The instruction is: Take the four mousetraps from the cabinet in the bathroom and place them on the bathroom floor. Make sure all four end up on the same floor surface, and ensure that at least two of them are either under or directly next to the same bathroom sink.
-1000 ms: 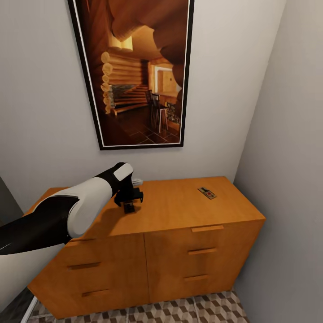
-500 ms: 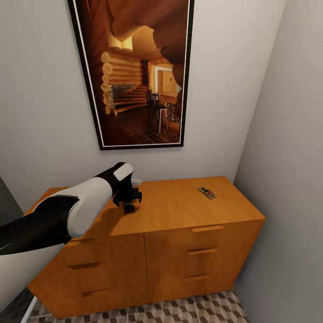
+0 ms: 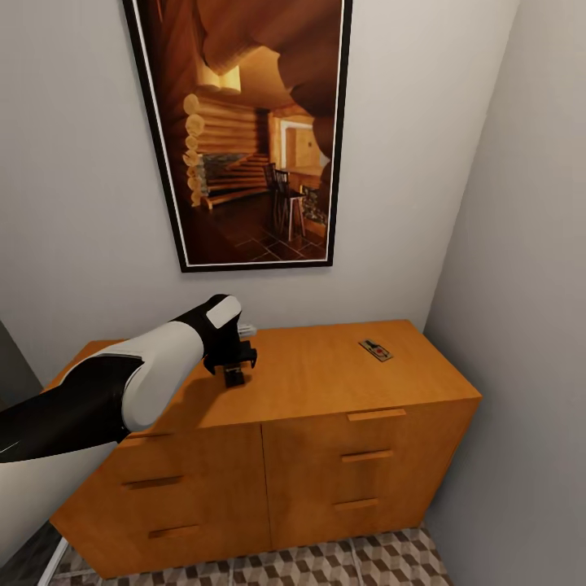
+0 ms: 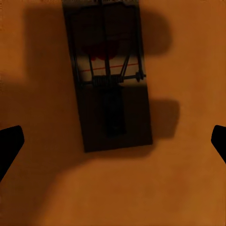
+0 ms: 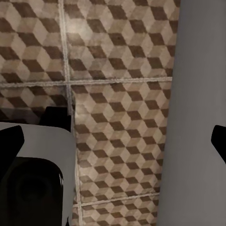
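Orange-brown wooden cabinet (image 3: pixel 325 382) top: my left gripper (image 3: pixel 234 370) hovers a little left of its centre, jaws apart — dark flat mousetrap (image 4: pixel 110 80) lies below, ungrasped. A second mousetrap (image 3: pixel 375 350) sits toward the back-right corner. Risk: fingers skid off the thin edges — descent too shallow.

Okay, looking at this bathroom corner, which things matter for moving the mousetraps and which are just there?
Part of the job:
- mousetrap under the left hand
- second mousetrap, lying toward the cabinet top's right end
- cabinet
- bathroom floor

Just there:
- framed cabin picture
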You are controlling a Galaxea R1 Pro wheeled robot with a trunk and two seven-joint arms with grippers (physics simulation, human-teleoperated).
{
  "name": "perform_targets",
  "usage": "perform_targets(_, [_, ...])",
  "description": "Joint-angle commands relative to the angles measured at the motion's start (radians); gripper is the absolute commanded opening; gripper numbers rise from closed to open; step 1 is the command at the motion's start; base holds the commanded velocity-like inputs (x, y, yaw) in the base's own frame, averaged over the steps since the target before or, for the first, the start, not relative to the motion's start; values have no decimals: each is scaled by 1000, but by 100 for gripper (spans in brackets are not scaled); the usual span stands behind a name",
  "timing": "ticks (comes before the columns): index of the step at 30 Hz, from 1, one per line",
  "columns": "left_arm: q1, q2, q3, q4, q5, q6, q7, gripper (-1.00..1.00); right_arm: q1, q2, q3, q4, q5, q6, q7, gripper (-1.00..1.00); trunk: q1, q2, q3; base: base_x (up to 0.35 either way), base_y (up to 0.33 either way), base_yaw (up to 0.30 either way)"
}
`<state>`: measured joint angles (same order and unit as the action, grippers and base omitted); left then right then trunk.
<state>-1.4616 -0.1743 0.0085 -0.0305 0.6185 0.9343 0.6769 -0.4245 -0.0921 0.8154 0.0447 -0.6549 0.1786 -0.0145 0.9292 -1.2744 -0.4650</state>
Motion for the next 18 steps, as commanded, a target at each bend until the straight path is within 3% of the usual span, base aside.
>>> perform_targets(1, [0,0,1,-2,7,2,10,100,-1,0,8,0,-8,4,-1,100,0,-1,-1,0,0,0])
perform_targets(10, [0,0,1,-2,5,1,10,100,-1,0,8,-1,-8,4,-2,100,0,-1,-1,0,0,0])
perform_targets(18, [0,0,1,-2,4,1,10,100,-1,0,8,-1,-8,4,-2,100,31,-57,-26,0,0,0])
